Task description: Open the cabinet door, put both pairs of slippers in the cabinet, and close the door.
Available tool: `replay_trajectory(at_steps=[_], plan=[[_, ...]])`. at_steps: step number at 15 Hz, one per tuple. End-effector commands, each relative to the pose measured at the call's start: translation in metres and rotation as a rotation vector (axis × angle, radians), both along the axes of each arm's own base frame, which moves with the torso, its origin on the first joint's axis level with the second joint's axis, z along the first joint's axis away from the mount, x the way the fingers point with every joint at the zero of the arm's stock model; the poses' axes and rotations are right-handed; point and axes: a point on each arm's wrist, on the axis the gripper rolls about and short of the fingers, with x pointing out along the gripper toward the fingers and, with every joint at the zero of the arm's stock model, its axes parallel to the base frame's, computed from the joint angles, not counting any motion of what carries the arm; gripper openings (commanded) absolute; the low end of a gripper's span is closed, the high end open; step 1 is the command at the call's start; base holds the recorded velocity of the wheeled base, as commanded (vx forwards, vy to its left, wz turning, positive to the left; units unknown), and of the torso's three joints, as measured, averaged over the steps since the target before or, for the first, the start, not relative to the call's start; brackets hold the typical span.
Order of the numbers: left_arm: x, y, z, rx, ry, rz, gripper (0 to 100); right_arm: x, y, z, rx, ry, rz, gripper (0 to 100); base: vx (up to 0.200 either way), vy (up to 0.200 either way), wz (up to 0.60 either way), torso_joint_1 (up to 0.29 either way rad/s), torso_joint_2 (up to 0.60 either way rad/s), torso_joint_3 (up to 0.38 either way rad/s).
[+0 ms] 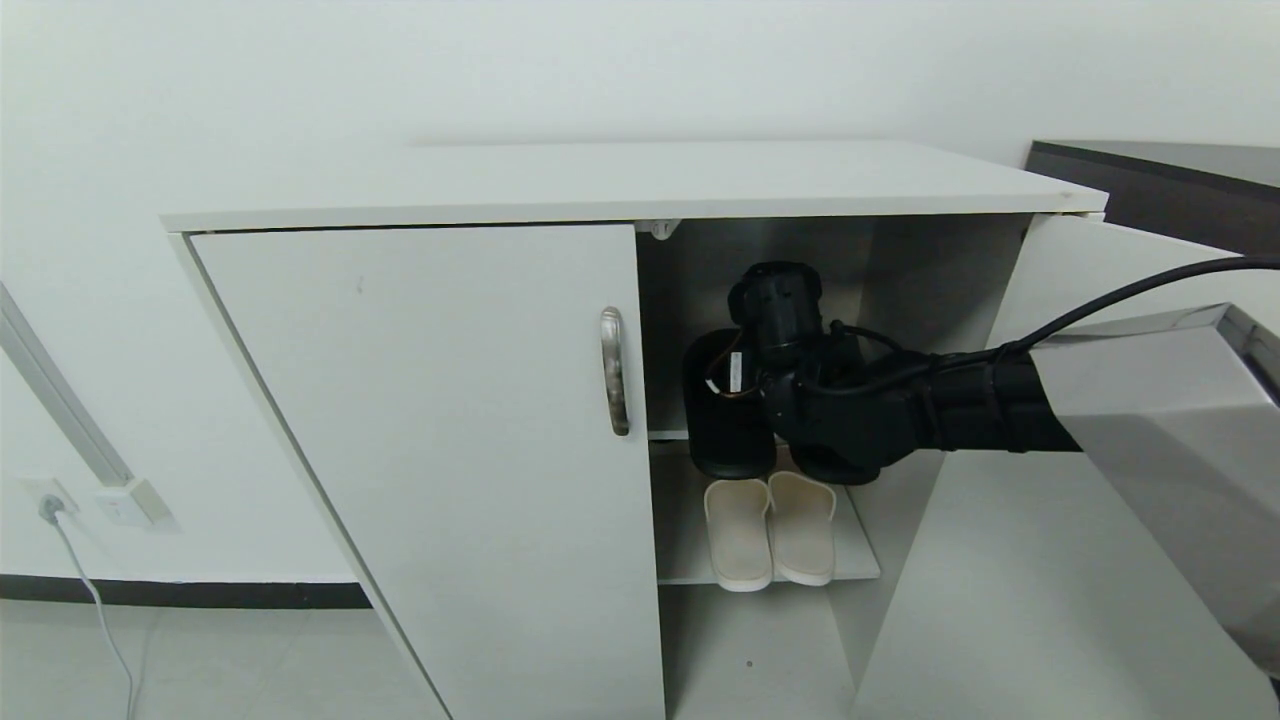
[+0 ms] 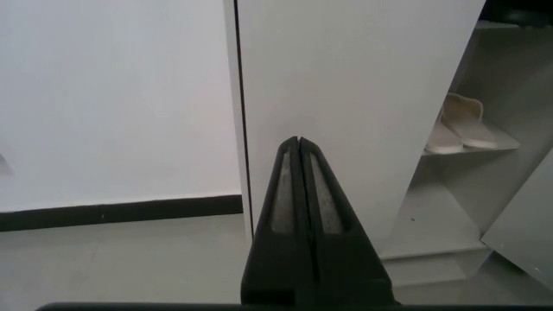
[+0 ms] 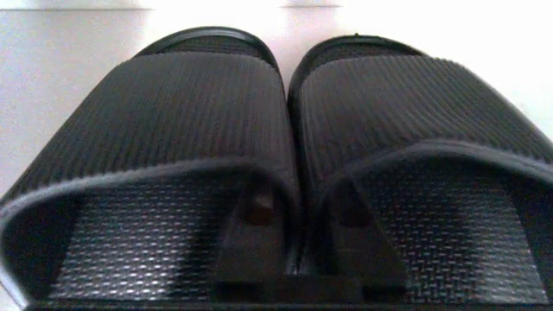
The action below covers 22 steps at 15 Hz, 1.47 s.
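Firstly, black slippers (image 1: 725,420): pinched together by right gripper (image 3: 298,216), held inside cabinet (image 1: 640,185), right bay, just above white slippers (image 1: 768,530) at shelf (image 1: 860,562) front edge. Right door (image 1: 1000,600) stood wide. Left gripper (image 2: 299,186) was closed, empty, before shut left door (image 1: 420,450).

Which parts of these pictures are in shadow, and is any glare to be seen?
Head view: the cabinet interior behind the black slippers is in deep shadow; the white slippers on the shelf are lit; the handle carries a soft highlight. Left wrist view: even light on the door, no glare. Right wrist view: the black slippers are dark under their straps, against a bright background.
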Motion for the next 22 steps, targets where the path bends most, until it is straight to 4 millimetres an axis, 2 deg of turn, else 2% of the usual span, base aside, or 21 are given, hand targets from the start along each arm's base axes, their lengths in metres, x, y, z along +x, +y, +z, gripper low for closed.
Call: replay_trajectory(at_steps=[1, 6, 10, 13, 15, 16, 18, 20, 22], plan=[[0.0, 0.0, 0.0, 0.0, 0.001, 0.002, 0, -0.003, 0.0, 0.0, -0.004, 0.005, 0.004, 100, 0.0, 0.0, 0.0, 0.0, 0.0, 0.0], [0.0, 0.0, 0.0, 0.0, 0.001, 0.0, 0, -0.021, -0.007, 0.01, -0.002, 0.008, 0.016, 100, 0.0, 0.0, 0.0, 0.0, 0.0, 0.0], [0.0, 0.0, 0.0, 0.0, 0.001, 0.002, 0, -0.045, -0.009, 0.016, -0.009, 0.022, 0.047, 100, 0.0, 0.0, 0.0, 0.0, 0.0, 0.0], [0.0, 0.0, 0.0, 0.0, 0.001, 0.002, 0, -0.07, -0.014, 0.015, -0.009, 0.023, 0.076, 100, 0.0, 0.0, 0.0, 0.0, 0.0, 0.0], [0.0, 0.0, 0.0, 0.0, 0.001, 0.002, 0, -0.096, -0.017, 0.017, 0.006, 0.002, 0.117, 100, 0.0, 0.0, 0.0, 0.0, 0.0, 0.0], [0.0, 0.0, 0.0, 0.0, 0.001, 0.002, 0, -0.101, -0.018, 0.016, 0.005, 0.004, 0.124, 100, 0.0, 0.0, 0.0, 0.0, 0.0, 0.0], [0.0, 0.0, 0.0, 0.0, 0.001, 0.0, 0, -0.131, -0.023, 0.018, 0.018, 0.0, 0.186, 100, 0.0, 0.0, 0.0, 0.0, 0.0, 0.0], [0.0, 0.0, 0.0, 0.0, 0.001, 0.0, 0, -0.153, -0.029, 0.009, 0.04, 0.006, 0.287, 100, 0.0, 0.0, 0.0, 0.0, 0.0, 0.0], [0.0, 0.0, 0.0, 0.0, 0.001, 0.0, 0, -0.164, -0.035, -0.004, 0.041, 0.018, 0.328, 100, 0.0, 0.0, 0.0, 0.0, 0.0, 0.0]])
